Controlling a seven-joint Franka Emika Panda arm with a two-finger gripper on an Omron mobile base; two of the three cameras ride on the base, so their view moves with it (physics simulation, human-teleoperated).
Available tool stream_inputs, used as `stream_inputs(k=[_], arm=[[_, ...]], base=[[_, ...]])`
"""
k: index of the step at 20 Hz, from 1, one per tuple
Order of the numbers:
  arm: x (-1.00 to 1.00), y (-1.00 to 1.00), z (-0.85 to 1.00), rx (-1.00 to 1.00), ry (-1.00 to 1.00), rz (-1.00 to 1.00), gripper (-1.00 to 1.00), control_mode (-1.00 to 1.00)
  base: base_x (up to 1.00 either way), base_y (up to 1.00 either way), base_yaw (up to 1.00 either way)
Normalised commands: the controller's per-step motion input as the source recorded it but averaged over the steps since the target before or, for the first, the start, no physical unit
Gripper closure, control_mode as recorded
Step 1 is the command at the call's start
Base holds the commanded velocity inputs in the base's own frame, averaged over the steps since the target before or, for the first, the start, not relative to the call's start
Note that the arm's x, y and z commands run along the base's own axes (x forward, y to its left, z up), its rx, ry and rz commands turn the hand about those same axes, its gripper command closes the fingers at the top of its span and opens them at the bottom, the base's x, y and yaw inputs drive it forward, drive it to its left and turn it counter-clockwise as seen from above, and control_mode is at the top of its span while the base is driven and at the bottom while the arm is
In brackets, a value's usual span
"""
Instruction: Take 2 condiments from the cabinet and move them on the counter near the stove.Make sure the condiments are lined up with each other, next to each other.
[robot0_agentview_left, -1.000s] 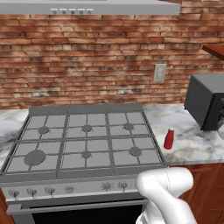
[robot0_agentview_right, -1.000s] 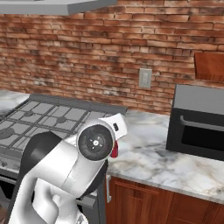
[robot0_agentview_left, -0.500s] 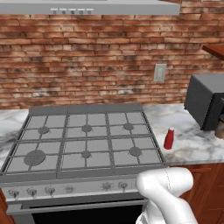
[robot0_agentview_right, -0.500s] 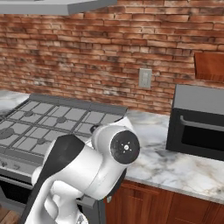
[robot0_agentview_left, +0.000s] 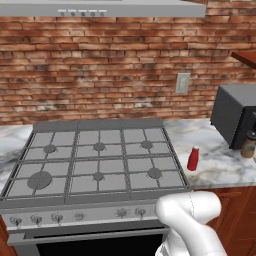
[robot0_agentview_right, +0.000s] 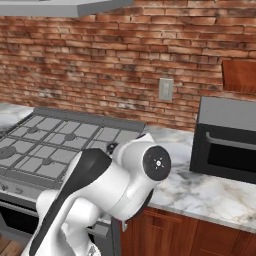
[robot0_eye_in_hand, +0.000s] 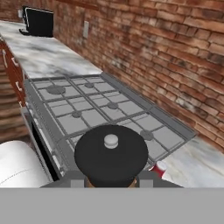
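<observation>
Red squeeze bottle (robot0_agentview_left: 193, 158) stands on marble counter (robot0_agentview_left: 220, 167) beside stove (robot0_agentview_left: 95, 162); end effector (robot0_eye_in_hand: 111, 181) grips brown shaker (robot0_eye_in_hand: 111, 154).

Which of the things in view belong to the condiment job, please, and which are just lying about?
For the job: red squeeze bottle, brown shaker, counter, stove.
Just about: microwave, wall outlet, range hood.

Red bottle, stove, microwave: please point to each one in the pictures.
red bottle (robot0_agentview_left: 193, 159), left base view, middle of its body
stove (robot0_agentview_left: 98, 162), left base view, centre grate
microwave (robot0_agentview_right: 228, 140), right base view, front door
</observation>
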Motion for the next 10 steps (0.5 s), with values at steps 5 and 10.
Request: stream_inputs(k=[5,10], arm=[[0.25,0.00,-0.10,0.10,0.02,0.01,1.00,-1.00],[0.21,0.00,-0.22,0.10,0.02,0.00,1.00,-1.00]], base=[[0.00,0.00,0.00],[0.00,0.00,0.00]])
